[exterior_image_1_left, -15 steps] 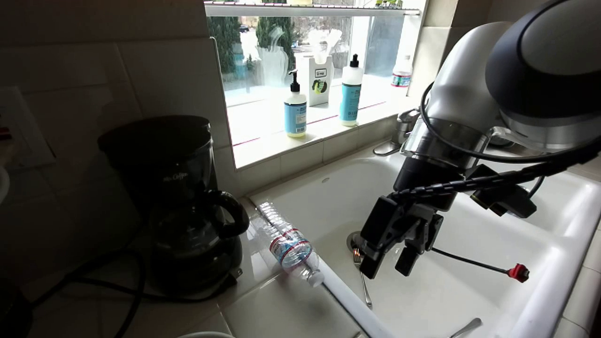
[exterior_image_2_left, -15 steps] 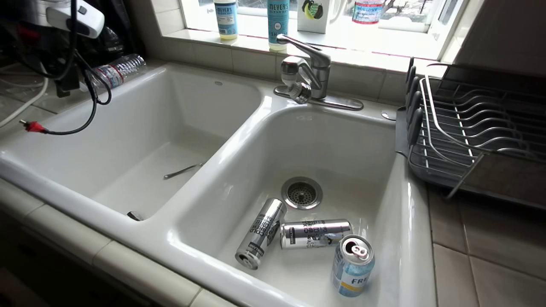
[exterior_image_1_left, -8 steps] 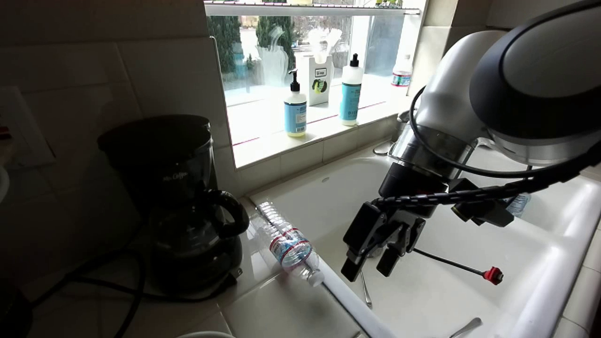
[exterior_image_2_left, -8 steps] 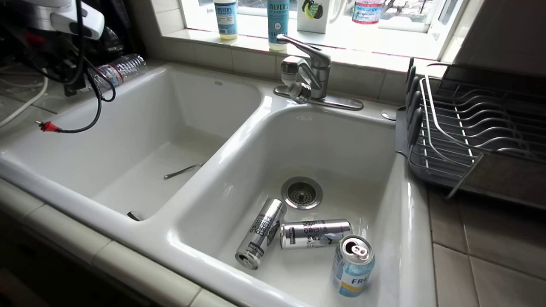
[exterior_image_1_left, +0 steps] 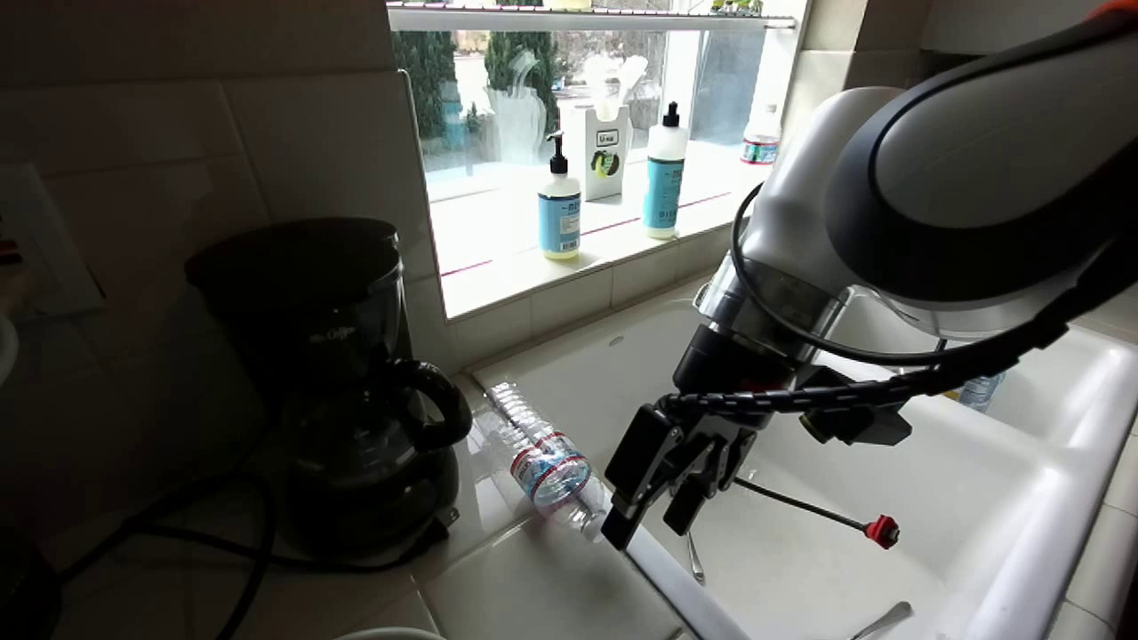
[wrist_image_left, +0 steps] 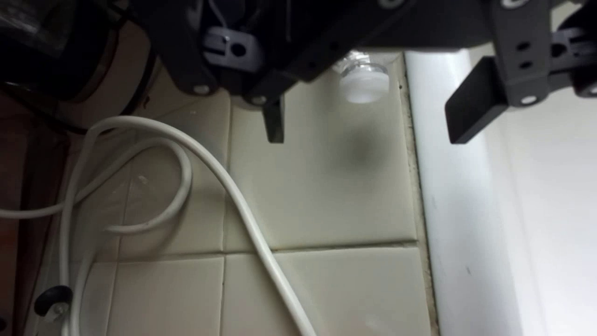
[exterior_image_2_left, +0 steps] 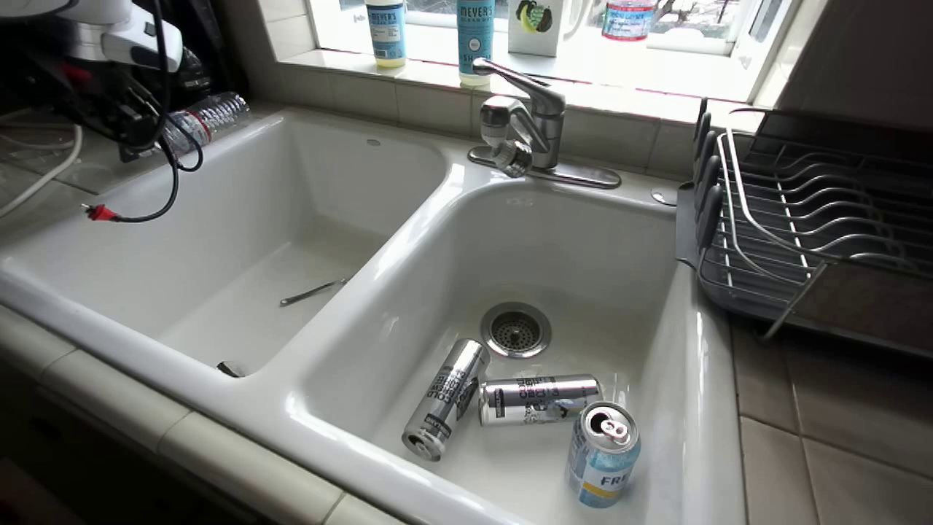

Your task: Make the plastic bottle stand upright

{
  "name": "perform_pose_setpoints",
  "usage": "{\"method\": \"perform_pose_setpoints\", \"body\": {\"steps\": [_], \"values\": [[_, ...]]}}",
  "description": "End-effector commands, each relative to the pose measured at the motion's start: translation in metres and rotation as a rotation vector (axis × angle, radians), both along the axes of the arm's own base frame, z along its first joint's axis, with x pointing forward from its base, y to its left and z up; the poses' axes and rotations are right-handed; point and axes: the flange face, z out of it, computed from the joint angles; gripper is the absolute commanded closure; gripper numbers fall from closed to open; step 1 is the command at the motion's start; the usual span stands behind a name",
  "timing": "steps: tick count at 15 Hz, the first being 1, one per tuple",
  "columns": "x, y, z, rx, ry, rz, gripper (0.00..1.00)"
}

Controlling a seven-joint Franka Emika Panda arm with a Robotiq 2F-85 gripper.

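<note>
A clear ribbed plastic water bottle (exterior_image_1_left: 544, 467) is laid on its side along the sink-side edge of the tiled countertop (exterior_image_1_left: 542, 587), its base pointed toward the back corner below the window (exterior_image_1_left: 524, 98), its white cap (wrist_image_left: 365, 86) toward the front edge. It has not yet been stood up. A black Mr. Coffee coffee maker (exterior_image_1_left: 338, 391) is set near it, farther in from that edge. The fingers of the Robotiq gripper (wrist_image_left: 367, 135) are spread well apart, with nothing held; in the wrist view the cap is framed between them, and whether it is touched cannot be told.

The double-basin sink (exterior_image_2_left: 299, 408) is judged the chief danger: a round bottle lying at the rim could be rolled into the basin if it is met by one finger before the other. If only the cap or neck is pinched, the bottle may be left to pivot or slip as it is raised. The thin-looking wall could be crushed by a hard squeeze if the body is gripped instead. If the base is set down half over that edge, the bottle could be toppled.
</note>
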Motion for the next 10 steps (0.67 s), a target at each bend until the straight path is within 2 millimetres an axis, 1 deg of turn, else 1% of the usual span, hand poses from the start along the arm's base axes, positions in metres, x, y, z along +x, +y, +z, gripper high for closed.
{"method": "perform_pose_setpoints", "body": {"steps": [1,2,3,4,5,7,8,9,10], "values": [[0.013,0.012,-0.014,0.000,-0.018,0.023,0.22],[0.015,0.014,-0.016,0.001,-0.016,0.027,0.22],[0.018,0.015,-0.019,0.002,-0.014,0.031,0.29],[0.020,0.016,-0.020,0.003,-0.015,0.033,0.25],[0.023,0.018,-0.022,0.004,-0.016,0.036,0.30],[0.026,0.021,-0.025,-0.002,-0.016,0.041,0.29],[0.028,0.022,-0.026,-0.005,-0.019,0.040,0.32],[0.029,0.022,-0.027,-0.009,-0.021,0.038,0.29],[0.030,0.023,-0.028,-0.011,-0.025,0.036,0.31]]}}
